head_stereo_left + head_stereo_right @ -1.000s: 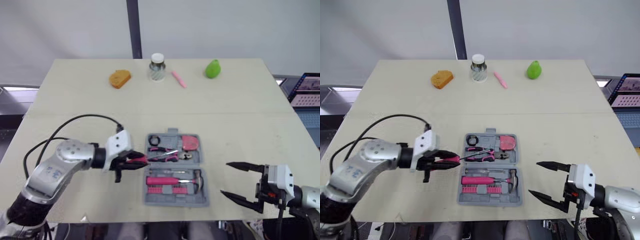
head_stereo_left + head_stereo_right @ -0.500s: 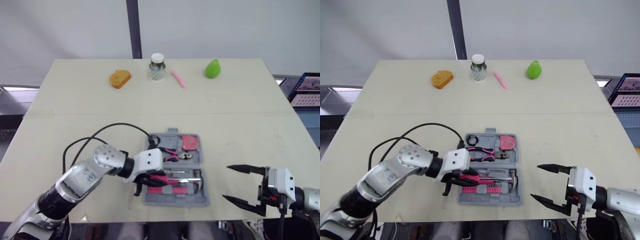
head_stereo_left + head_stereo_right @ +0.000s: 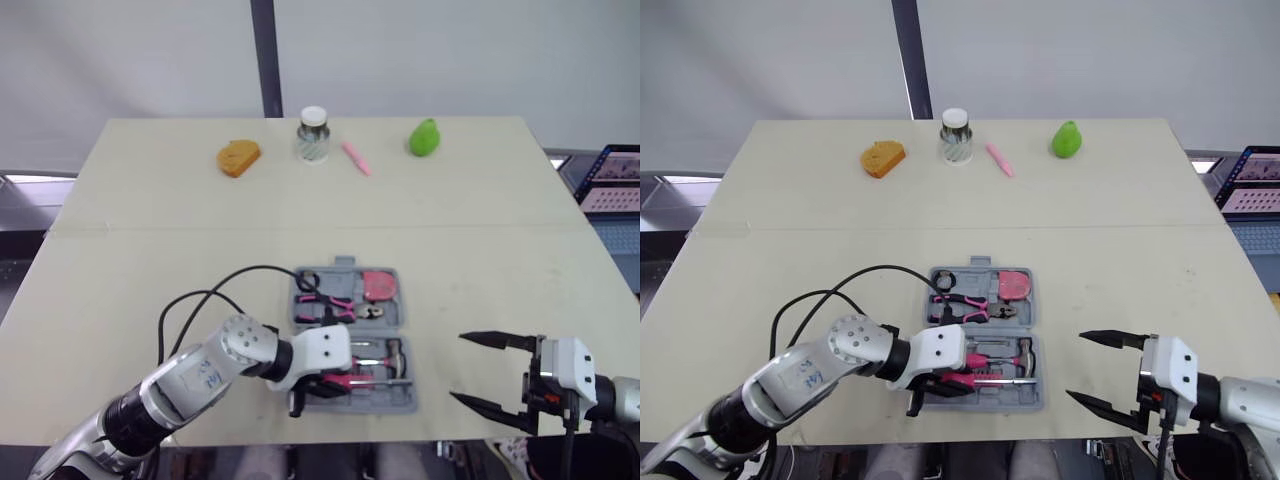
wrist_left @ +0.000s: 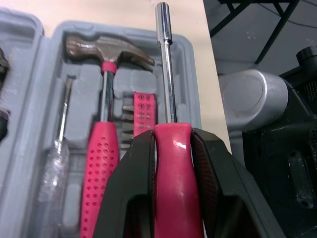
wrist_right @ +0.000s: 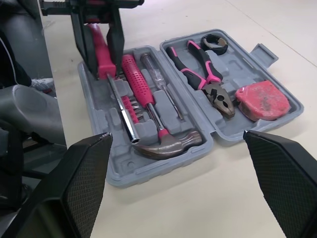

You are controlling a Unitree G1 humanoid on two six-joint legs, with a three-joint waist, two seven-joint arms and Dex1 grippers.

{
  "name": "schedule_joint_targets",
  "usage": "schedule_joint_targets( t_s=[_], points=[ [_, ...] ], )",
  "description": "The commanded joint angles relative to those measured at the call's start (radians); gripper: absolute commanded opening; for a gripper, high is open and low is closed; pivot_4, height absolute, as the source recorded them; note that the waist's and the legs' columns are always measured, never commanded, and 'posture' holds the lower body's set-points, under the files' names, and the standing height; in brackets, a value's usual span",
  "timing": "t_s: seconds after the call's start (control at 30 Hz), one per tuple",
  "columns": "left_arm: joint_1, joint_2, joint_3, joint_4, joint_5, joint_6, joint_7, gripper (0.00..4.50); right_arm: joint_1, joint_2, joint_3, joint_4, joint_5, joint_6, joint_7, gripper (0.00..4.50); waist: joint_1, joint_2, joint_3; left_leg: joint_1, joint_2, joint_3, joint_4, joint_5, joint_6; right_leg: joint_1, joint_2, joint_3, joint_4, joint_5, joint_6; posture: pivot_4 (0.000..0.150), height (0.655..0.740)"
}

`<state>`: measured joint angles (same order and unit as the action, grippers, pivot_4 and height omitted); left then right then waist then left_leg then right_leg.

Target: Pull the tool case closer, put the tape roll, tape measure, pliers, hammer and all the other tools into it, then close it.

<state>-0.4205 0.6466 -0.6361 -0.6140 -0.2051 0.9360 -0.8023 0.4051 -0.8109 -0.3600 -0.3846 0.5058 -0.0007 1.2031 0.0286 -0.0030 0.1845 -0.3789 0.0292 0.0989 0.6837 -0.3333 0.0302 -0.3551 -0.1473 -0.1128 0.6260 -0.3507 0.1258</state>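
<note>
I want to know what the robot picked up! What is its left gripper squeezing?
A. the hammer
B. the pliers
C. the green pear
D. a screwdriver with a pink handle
D: the left gripper is shut on the pink handle of the screwdriver, whose metal shaft sticks out over the tool case, while the hammer and the pliers lie in their slots.

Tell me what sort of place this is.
Most likely a robotics lab or test room, not a real workshop. A plain table stands before a blank white backdrop, unrelated props such as a green pear and a jar sit along its far edge, and a computer screen shows at the right.
</note>
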Motion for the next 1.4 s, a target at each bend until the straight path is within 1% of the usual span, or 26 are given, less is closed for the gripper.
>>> schedule_joint_targets(
  t_s=[0.03,0.23,0.4,0.67,1.17,1.4],
  points=[
    [0.004,-0.022,-0.027,-0.038,0.017,0.03,0.035,0.6,0.007,-0.013,-0.034,-0.014,0.018,-0.002,0.016,4.5,0.002,0.0,0.0,0.0,0.0,0.0,0.0,0.0,0.0,0.0,0.0,0.0,0.0,0.0,0.0,0.15,0.695],
    [0.007,-0.042,-0.072,-0.023,0.035,0.043,0.065,0.6,0.016,-0.021,-0.047,-0.022,0.023,0.006,0.017,4.5,0.003,0.0,0.0,0.0,-0.001,-0.001,0.0,0.0,0.0,0.001,-0.001,0.002,0.0,0.0,0.0,0.15,0.695],
    [-0.011,-0.053,-0.096,0.008,0.047,0.03,0.059,0.6,0.038,-0.022,-0.07,-0.036,0.029,0.013,0.015,4.5,0.003,0.0,0.0,0.0,-0.001,-0.001,0.001,0.0,0.0,0.001,-0.001,0.002,0.0,0.0,0.0,0.15,0.695],
    [-0.022,-0.023,-0.101,0.027,0.067,0.012,0.034,0.6,0.058,-0.011,-0.078,-0.058,0.027,0.025,-0.002,4.5,0.003,0.0,0.0,0.0,-0.001,-0.002,0.001,0.0,0.0,0.002,-0.001,0.002,0.0,0.0,0.0,0.15,0.695],
    [-0.052,-0.049,-0.15,0.088,0.109,-0.02,0.018,0.6,0.078,-0.007,-0.111,-0.093,0.033,0.056,-0.02,4.5,0.009,0.0,0.0,0.0,-0.001,-0.002,0.001,0.0,0.0,0.002,0.0,0.001,0.0,0.0,0.0,0.15,0.695],
    [-0.052,-0.085,-0.159,0.096,0.115,-0.009,0.023,0.6,0.084,-0.002,-0.118,-0.103,0.032,0.066,-0.024,4.5,0.016,0.0,0.0,0.0,-0.001,-0.002,0.002,0.0,0.001,0.002,0.0,0.0,0.0,0.0,0.0,0.15,0.695]
  ],
)
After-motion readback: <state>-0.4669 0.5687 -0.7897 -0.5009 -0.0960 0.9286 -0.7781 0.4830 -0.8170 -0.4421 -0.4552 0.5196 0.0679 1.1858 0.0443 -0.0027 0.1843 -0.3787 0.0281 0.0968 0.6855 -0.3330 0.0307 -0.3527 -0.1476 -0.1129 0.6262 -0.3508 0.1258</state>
